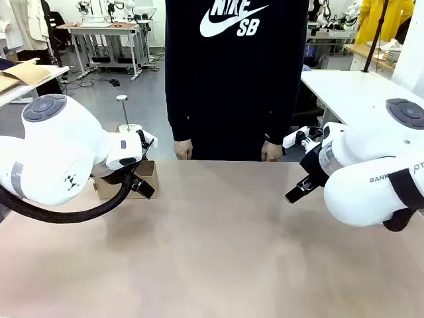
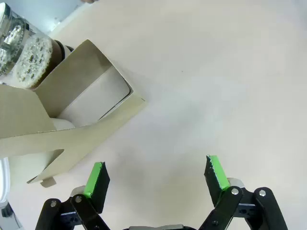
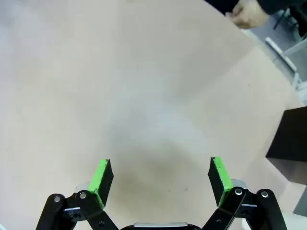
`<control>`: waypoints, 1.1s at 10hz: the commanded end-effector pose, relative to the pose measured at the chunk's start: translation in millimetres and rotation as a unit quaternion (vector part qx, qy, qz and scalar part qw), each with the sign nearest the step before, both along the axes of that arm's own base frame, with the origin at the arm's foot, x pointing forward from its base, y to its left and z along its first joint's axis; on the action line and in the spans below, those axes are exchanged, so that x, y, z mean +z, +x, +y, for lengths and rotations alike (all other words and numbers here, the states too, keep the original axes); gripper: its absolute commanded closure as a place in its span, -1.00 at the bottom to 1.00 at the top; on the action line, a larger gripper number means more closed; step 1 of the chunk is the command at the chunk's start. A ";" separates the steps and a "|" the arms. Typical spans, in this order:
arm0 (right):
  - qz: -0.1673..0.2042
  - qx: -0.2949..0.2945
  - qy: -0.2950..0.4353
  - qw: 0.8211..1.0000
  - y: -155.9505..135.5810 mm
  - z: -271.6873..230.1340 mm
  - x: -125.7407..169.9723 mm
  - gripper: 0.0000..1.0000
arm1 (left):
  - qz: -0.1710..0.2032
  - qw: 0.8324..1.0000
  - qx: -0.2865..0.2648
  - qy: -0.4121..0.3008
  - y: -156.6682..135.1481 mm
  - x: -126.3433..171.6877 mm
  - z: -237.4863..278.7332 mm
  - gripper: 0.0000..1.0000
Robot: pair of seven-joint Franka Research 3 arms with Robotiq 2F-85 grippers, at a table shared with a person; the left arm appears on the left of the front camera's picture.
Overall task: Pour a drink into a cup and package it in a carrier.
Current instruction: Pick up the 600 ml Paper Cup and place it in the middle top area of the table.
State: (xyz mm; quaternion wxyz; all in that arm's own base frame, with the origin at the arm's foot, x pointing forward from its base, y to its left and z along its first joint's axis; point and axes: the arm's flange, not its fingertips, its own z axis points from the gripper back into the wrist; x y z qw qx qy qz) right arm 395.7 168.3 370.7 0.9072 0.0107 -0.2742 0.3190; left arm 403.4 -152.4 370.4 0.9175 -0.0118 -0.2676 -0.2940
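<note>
Counting gives one carrier (image 1: 152, 172), two grippers and one person with two hands (image 1: 183, 149) at the table's (image 1: 218, 252) far edge. The left gripper (image 2: 156, 172) hangs just beside the carrier with jaws spread wide and empty. The right gripper (image 3: 160, 175), well apart from the carrier, is likewise spread and empty. The front view half hides the carrier behind the left arm (image 1: 59, 156), whereas the left wrist view shows its slot with something white (image 2: 96, 96) inside, and the right wrist view adds a black box (image 3: 290, 139).
</note>
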 end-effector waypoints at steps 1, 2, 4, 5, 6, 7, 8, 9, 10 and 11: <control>0.000 0.000 0.000 1.000 0.0 0.0 0.0 -1.00 | 0.000 1.000 0.000 0.000 0.0 0.0 0.0 -1.00; 0.000 0.000 0.000 1.000 0.0 0.0 0.0 -1.00 | 0.000 1.000 0.000 0.000 0.0 0.0 0.0 -1.00; 0.000 0.000 0.000 1.000 0.0 0.0 0.0 -1.00 | 0.000 1.000 0.000 0.000 0.0 0.0 0.0 -1.00; 0.000 0.000 0.000 1.000 0.0 0.0 0.0 -1.00 | 0.000 1.000 0.000 0.000 0.0 0.0 0.0 -1.00; 0.000 0.000 0.000 1.000 0.0 0.0 0.0 -1.00 | 0.000 1.000 0.000 0.000 0.0 0.0 0.0 -1.00; 0.000 0.000 0.000 1.000 0.0 0.0 0.0 -1.00 | 0.000 1.000 0.000 0.000 0.0 0.0 0.0 -1.00; 0.000 0.000 0.000 1.000 0.0 0.0 0.0 -1.00 | 0.000 1.000 0.000 0.000 0.0 0.0 0.0 -1.00; 0.000 0.000 0.000 1.000 0.0 0.0 0.0 -1.00 | 0.000 1.000 0.000 0.000 0.0 0.0 0.0 -1.00; 0.000 0.000 0.000 1.000 0.0 0.1 -0.1 -1.00 | 0.000 1.000 0.000 0.000 0.0 0.0 0.0 -1.00; -0.005 0.019 0.009 1.000 11.2 1.3 30.7 -1.00 | 0.000 1.000 0.000 0.000 0.0 0.0 0.0 -1.00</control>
